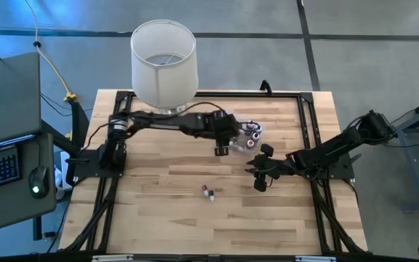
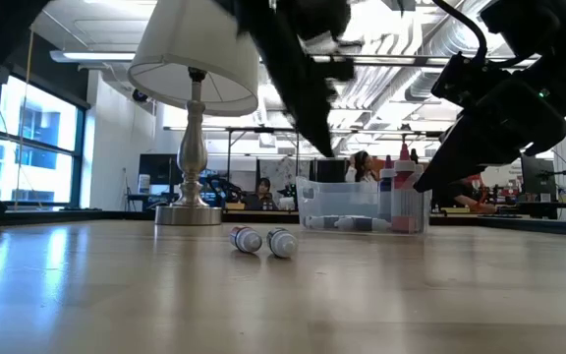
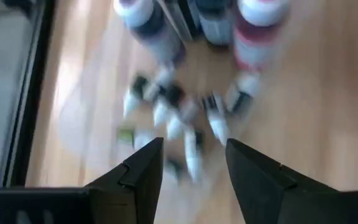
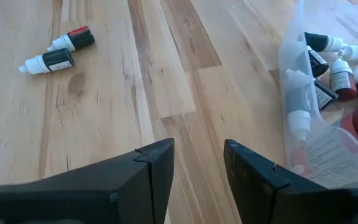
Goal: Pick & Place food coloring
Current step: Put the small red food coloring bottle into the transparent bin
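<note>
Two food coloring bottles (image 1: pixel 208 192) with white caps lie on their sides on the wooden table, side by side, also in the right wrist view (image 4: pixel 58 51) and the low view (image 2: pixel 263 241). Several more (image 3: pixel 185 118) lie loose in a clear plastic tub (image 1: pixel 252 135), beside taller bottles (image 3: pixel 253 31). My left gripper (image 1: pixel 222 149) hangs open above the tub's near left side, its fingers (image 3: pixel 145 168) apart with nothing between them. My right gripper (image 4: pixel 197 152) waits open and low over the table, to the right of the two loose bottles.
A lamp (image 1: pixel 164 62) with a white shade stands at the table's far edge, left of the tub. A black frame (image 1: pixel 308 109) runs along the table's sides. Bare wood (image 1: pixel 166 218) spreads in front of the two loose bottles.
</note>
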Robot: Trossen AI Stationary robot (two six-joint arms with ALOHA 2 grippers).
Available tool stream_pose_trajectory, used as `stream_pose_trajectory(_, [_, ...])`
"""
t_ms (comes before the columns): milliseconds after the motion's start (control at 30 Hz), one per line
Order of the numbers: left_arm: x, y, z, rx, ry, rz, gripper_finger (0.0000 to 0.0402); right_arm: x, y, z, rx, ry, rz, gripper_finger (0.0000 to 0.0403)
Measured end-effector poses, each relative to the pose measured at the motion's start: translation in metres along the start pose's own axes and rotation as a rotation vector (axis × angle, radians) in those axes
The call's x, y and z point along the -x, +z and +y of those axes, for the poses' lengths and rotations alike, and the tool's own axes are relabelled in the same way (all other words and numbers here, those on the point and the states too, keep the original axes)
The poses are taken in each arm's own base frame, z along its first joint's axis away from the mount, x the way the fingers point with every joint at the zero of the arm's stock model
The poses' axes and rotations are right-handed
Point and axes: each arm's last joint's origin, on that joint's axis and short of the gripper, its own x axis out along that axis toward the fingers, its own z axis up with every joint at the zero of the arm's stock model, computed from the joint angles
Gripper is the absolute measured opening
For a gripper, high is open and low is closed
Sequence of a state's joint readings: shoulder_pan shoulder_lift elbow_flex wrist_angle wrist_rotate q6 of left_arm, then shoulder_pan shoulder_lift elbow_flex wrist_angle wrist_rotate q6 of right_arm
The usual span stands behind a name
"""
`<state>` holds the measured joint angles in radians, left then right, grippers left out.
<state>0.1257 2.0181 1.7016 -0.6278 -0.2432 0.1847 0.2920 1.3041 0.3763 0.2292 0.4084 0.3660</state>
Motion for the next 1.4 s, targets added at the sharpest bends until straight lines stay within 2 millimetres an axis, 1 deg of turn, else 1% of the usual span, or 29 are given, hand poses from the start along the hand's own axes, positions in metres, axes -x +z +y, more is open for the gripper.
stream_pose_trajectory(100, [0.040, -0.002, 0.005, 0.037, -0.062, 0.153, 0.0168, 0.000, 0.001, 0.001, -0.006, 0.012, -0.010, 0.0134])
stream_pose_trajectory(167, [0.057, 0.002, 0.007, 0.051, -0.067, 0.163, 0.0168, 0.000, 0.003, 0.002, -0.013, 0.039, -0.018, 0.0133])
stream_pose_trajectory(200, [0.068, -0.001, 0.009, 0.061, -0.064, 0.192, 0.0168, 0.000, 0.004, 0.003, -0.018, 0.058, -0.025, 0.0133])
stream_pose_trajectory(233, [0.084, -0.005, 0.009, 0.064, -0.062, 0.213, 0.0168, 0.000, 0.005, 0.004, -0.022, 0.077, -0.031, 0.0133])
stream_pose_trajectory(300, [0.114, -0.005, 0.011, 0.085, -0.039, 0.165, 0.0168, 0.001, 0.007, 0.006, -0.029, 0.107, -0.048, 0.0134])
stream_pose_trajectory(333, [0.129, -0.009, 0.010, 0.094, -0.033, 0.148, 0.0168, 0.001, 0.009, 0.007, -0.031, 0.119, -0.065, 0.0133])
stream_pose_trajectory(367, [0.142, -0.018, 0.007, 0.098, -0.029, 0.161, 0.0168, 0.001, 0.010, 0.008, -0.034, 0.130, -0.083, 0.0133])
stream_pose_trajectory(400, [0.150, -0.025, 0.002, 0.094, -0.025, 0.168, 0.0168, 0.002, 0.012, 0.008, -0.037, 0.143, -0.100, 0.0133])
stream_pose_trajectory(467, [0.159, -0.034, -0.011, 0.104, -0.020, 0.091, 0.0168, 0.002, 0.016, 0.010, -0.032, 0.163, -0.137, 0.0133])
stream_pose_trajectory(567, [0.164, -0.066, -0.036, 0.080, -0.068, 0.036, 0.0168, 0.001, 0.023, 0.013, -0.031, 0.201, -0.203, 0.0133])
stream_pose_trajectory(633, [0.163, -0.084, -0.055, 0.056, -0.138, -0.063, 0.0168, -0.002, 0.024, 0.016, -0.019, 0.227, -0.234, 0.0133])
stream_pose_trajectory(733, [0.149, -0.115, -0.082, 0.002, -0.282, -0.180, 0.0168, -0.009, 0.024, 0.019, -0.003, 0.240, -0.277, 0.0134])
stream_pose_trajectory(833, [0.130, -0.135, -0.104, -0.056, -0.450, -0.332, 0.0168, -0.018, 0.024, 0.022, 0.001, 0.269, -0.268, 0.0134])
stream_pose_trajectory(933, [0.116, -0.151, -0.118, -0.110, -0.583, -0.454, 0.0168, -0.030, 0.029, 0.030, 0.014, 0.295, -0.248, 0.0134])
stream_pose_trajectory(1000, [0.105, -0.154, -0.124, -0.118, -0.617, -0.528, 0.0168, -0.038, 0.033, 0.036, 0.050, 0.307, -0.239, 0.0134])
stream_pose_trajectory(1100, [0.087, -0.164, -0.125, -0.112, -0.581, -0.512, 0.0168, -0.051, 0.038, 0.045, 0.123, 0.327, -0.221, 0.0134])
stream_pose_trajectory(1200, [0.079, -0.160, -0.126, -0.128, -0.570, -0.532, 0.0168, -0.062, 0.043, 0.053, 0.153, 0.352, -0.178, 0.0134])
stream_pose_trajectory(1300, [0.065, -0.165, -0.131, -0.159, -0.579, -0.488, 0.0168, -0.069, 0.047, 0.058, 0.171, 0.347, -0.123, 0.0134])
stream_pose_trajectory(1400, [0.051, -0.163, -0.132, -0.165, -0.585, -0.509, 0.0168, -0.072, 0.049, 0.059, 0.192, 0.322, -0.067, 0.0134])
